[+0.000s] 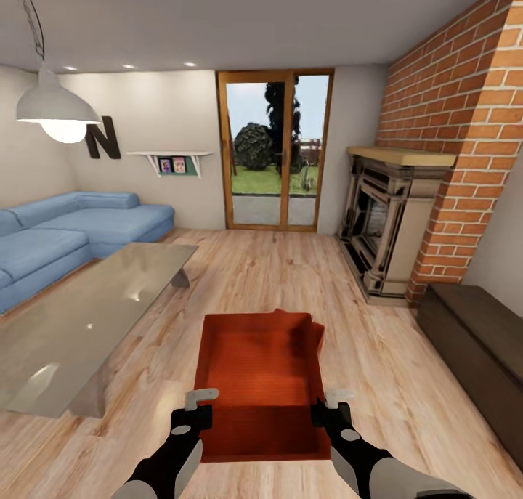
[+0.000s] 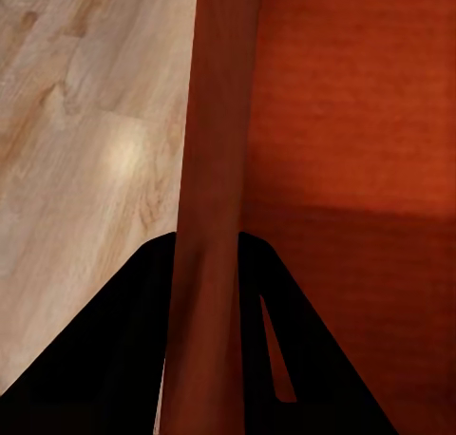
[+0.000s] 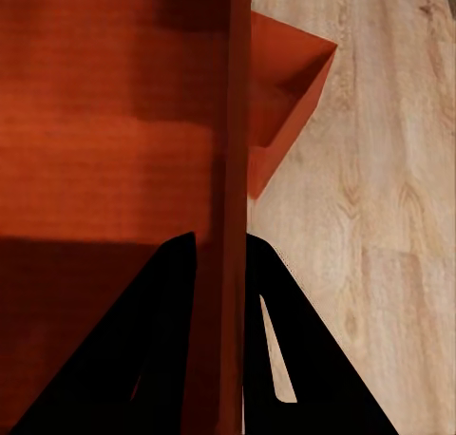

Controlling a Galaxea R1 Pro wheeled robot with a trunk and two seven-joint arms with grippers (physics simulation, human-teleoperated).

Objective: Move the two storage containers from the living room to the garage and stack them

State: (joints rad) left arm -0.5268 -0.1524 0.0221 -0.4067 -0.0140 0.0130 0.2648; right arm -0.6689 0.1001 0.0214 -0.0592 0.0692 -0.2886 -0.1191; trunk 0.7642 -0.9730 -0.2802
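Head view shows the upper storage container (image 1: 258,383) held low in front of the robot over the wood plank floor (image 1: 240,266) of the living room, with the second container (image 1: 317,337) beneath it, only a corner peeking out at the far right. The left gripper (image 1: 197,410) pinches the left wall, and the left wrist view shows that wall running between its dark fingers (image 2: 114,359); the right gripper (image 1: 328,410) is clamped on the right wall in the same way, its fingers (image 3: 152,349) astride the thin edge. To carry well, I judge that both arms should keep level and equally spaced, since thin walls held only at the near end could tilt or slip out. The lower box is not lifted along but merely lying on the planks. A glass coffee table (image 1: 80,317) stands close on the left and a dark bench (image 1: 479,346) on the right, so turning toward the garage calls for care; the fireplace (image 1: 385,223), blue sofa (image 1: 65,230) and glazed doors (image 1: 274,150) are farther off.
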